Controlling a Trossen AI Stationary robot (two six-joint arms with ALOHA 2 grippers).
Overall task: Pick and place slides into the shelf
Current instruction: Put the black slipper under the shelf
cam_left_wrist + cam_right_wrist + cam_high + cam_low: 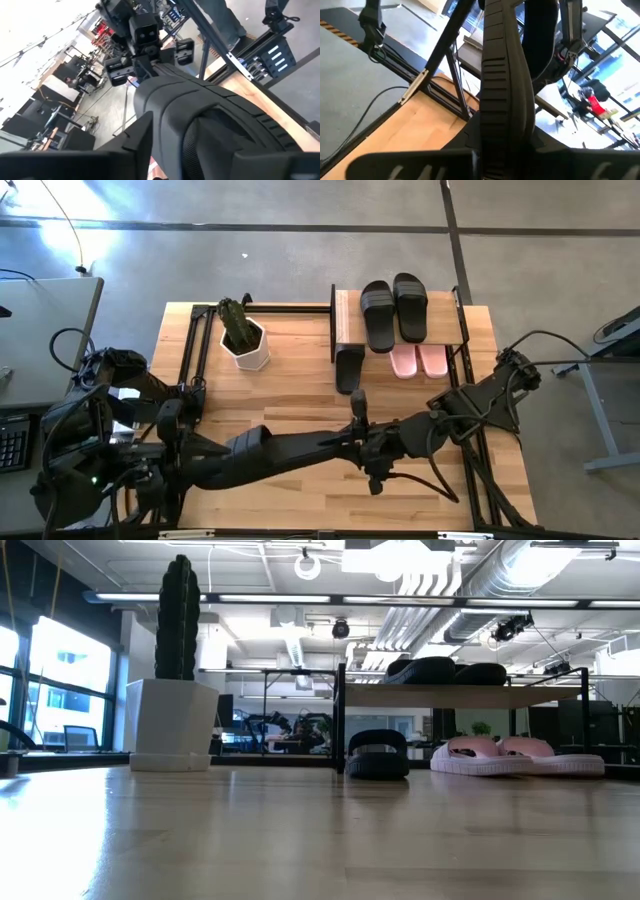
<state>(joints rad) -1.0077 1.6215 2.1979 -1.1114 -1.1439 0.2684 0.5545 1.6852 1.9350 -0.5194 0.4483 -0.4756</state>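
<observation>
The shelf [400, 330] stands at the table's far edge, right of the middle. Two black slides [378, 315] [410, 307] lie side by side on its wooden top board [450, 695]. Two pink slides [403, 360] [432, 360] rest under that board, near ends sticking out [470, 755]. A third black slide [349, 368] [377, 753] lies under the board's left end. A fourth black slide is held between my two grippers. My left arm [74, 458] and right arm [450, 420] lie folded low over the table's near half, meeting near its middle, away from the other slides. Both arms' fingers show.
A white hexagonal pot with a cactus [243, 340] [175, 720] stands left of the shelf at the far edge. Black frame rails [190, 350] run along the table's left side and others [480, 470] along its right side. Bare wood [290, 395] lies between the arms and the shelf.
</observation>
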